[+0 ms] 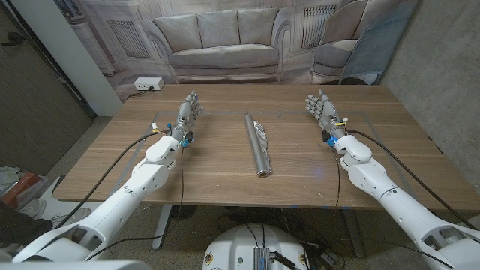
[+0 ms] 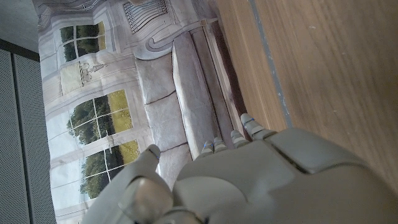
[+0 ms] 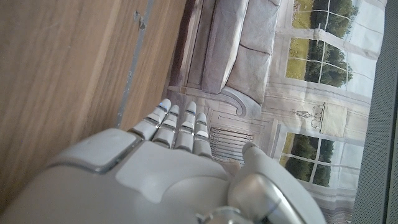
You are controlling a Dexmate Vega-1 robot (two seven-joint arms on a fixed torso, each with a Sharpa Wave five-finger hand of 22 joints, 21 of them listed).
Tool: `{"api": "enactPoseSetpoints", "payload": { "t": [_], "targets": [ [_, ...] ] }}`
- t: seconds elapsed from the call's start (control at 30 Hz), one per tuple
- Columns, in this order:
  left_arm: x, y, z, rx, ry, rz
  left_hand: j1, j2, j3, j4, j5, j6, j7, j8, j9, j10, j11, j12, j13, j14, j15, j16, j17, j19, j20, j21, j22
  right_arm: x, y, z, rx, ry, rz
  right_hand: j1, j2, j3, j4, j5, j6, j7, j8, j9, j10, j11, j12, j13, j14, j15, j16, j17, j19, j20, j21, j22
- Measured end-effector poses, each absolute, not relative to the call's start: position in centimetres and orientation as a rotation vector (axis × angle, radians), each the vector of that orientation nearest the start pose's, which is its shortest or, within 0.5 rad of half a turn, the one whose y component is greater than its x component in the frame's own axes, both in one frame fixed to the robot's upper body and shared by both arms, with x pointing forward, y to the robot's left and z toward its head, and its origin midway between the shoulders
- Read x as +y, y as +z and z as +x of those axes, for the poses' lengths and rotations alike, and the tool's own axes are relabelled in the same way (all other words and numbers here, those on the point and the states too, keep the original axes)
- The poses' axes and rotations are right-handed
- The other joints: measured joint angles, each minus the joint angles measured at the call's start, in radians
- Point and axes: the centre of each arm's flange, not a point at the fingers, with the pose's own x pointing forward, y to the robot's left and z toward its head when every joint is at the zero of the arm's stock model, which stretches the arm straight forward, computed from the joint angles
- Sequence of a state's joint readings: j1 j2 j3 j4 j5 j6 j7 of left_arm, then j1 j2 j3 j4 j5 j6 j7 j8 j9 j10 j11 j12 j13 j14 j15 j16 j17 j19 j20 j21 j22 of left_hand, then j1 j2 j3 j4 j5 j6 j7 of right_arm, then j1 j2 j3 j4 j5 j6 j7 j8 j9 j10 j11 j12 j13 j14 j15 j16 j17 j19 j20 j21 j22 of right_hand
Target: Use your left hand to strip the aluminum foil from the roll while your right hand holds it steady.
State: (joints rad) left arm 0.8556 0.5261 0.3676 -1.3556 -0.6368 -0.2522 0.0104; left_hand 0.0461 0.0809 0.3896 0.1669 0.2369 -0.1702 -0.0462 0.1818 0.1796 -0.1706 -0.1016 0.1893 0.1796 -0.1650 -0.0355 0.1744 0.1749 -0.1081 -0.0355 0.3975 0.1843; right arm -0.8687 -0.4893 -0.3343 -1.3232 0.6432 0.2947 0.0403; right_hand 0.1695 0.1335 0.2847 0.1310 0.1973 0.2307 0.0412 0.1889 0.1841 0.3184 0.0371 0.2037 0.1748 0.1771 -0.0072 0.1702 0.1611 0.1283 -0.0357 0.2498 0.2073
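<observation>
Now both hands wait with fingers released, well apart from the foil roll [image 1: 259, 143] mid-bench. I'd bring the right hand [image 1: 322, 109] onto the roll first and pin it — only then send the left hand [image 1: 187, 115] for the loose foil edge.

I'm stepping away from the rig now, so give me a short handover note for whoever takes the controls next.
Left hand: open, holding nothing, at the table's left side, apart from the roll.
Right hand: open, holding nothing, at the right side, also apart from it.
Foil roll: lies lengthwise mid-table between the hands, a crinkled loose edge along its right side.
Done: nothing yet.
Left: right hand steadies the roll, left strips the foil.
</observation>
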Motion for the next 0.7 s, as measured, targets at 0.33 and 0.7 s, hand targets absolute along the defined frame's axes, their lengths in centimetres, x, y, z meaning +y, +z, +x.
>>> {"api": "enactPoseSetpoints", "payload": {
  "t": [0.33, 0.7],
  "targets": [
    [28.3, -1.9, 64.0, -0.586, -0.18, -0.016, 0.0, 0.0, 0.0, 0.0, 0.004, 0.0, 0.0, 0.0, 0.0, 0.0, 0.0, 0.0, 0.0, 0.0, 0.0, 0.0, 0.0, 0.0, 0.0, 0.0, 0.0, -28.4, -2.8, 64.2, -0.629, 0.218, 0.071, 0.009, 0.001, 0.009, -0.009, 0.0, 0.0, 0.0, 0.0, 0.0, 0.007, 0.007, 0.0, 0.0, 0.007, 0.004, 0.0, 0.0, 0.002, -0.002, 0.0, 0.0],
    [28.0, -1.9, 63.9, -0.583, -0.184, -0.01, 0.0, 0.0, 0.0, 0.0, 0.004, 0.0, 0.0, 0.008, 0.0, 0.0, 0.0, 0.0, 0.0, 0.0, 0.0, 0.0, 0.0, 0.0, 0.0, 0.0, 0.0, -27.5, -2.5, 63.6, -0.624, 0.208, 0.028, 0.077, -0.008, 0.033, -0.068, -0.008, 0.011, 0.011, 0.004, -0.003, 0.026, 0.016, 0.004, 0.0, 0.036, 0.025, 0.007, 0.0, 0.034, -0.002, 0.006, -0.006]
  ]
}}
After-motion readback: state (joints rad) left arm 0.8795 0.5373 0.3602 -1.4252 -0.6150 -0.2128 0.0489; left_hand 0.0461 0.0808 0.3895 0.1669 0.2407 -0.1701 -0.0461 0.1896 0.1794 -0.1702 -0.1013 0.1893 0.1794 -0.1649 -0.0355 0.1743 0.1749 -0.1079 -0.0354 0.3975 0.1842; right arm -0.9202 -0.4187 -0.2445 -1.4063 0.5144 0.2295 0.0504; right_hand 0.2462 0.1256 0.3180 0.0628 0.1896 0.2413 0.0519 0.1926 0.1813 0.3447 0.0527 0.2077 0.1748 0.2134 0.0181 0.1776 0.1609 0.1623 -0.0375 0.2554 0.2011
